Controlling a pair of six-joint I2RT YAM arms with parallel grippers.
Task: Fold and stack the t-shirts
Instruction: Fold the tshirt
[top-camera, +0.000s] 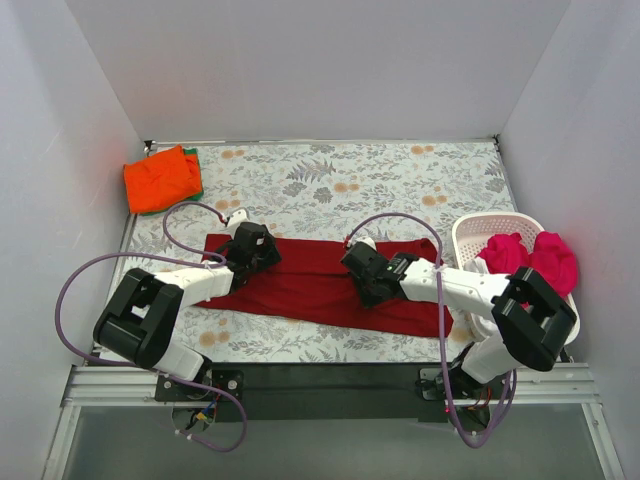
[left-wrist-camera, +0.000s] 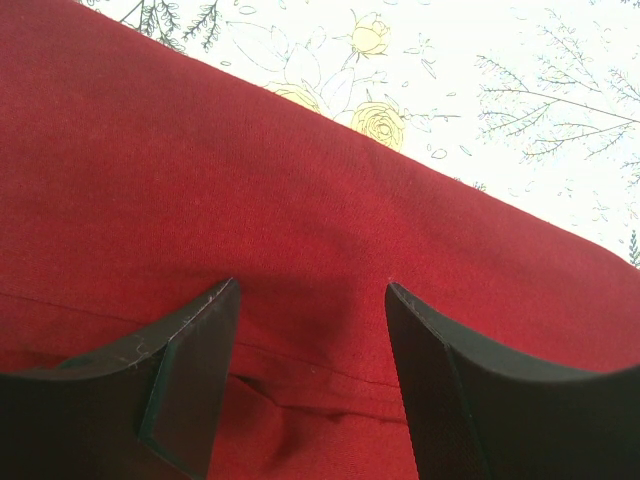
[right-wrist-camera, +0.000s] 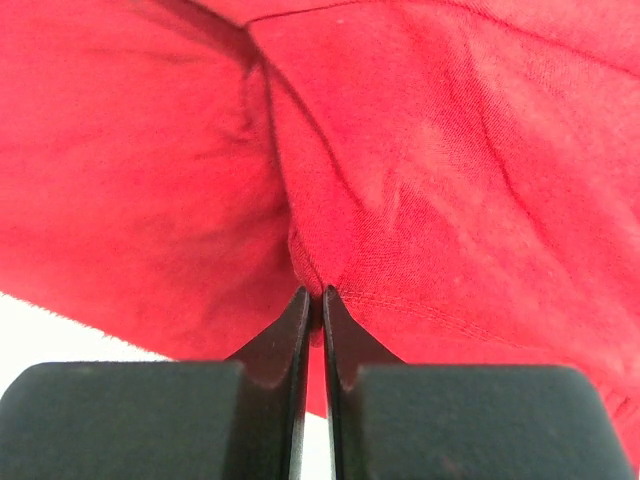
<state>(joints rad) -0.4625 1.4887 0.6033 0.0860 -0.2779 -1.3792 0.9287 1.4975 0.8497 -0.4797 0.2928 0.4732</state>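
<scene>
A large dark crimson t-shirt (top-camera: 310, 283) lies spread as a long band across the middle of the floral table. My left gripper (top-camera: 256, 247) rests over its left end, open, with red cloth and a hem seam (left-wrist-camera: 310, 375) between the fingers. My right gripper (top-camera: 358, 270) sits on the shirt's right half, shut on a pinched fold of the crimson cloth (right-wrist-camera: 322, 270). A folded orange t-shirt (top-camera: 160, 178) lies on a green one (top-camera: 192, 160) at the back left. Magenta-pink t-shirts (top-camera: 530, 255) fill the basket.
A white plastic basket (top-camera: 470, 235) stands at the right edge of the table. White walls close in the back and both sides. The floral tablecloth (top-camera: 340, 185) shows behind the crimson shirt.
</scene>
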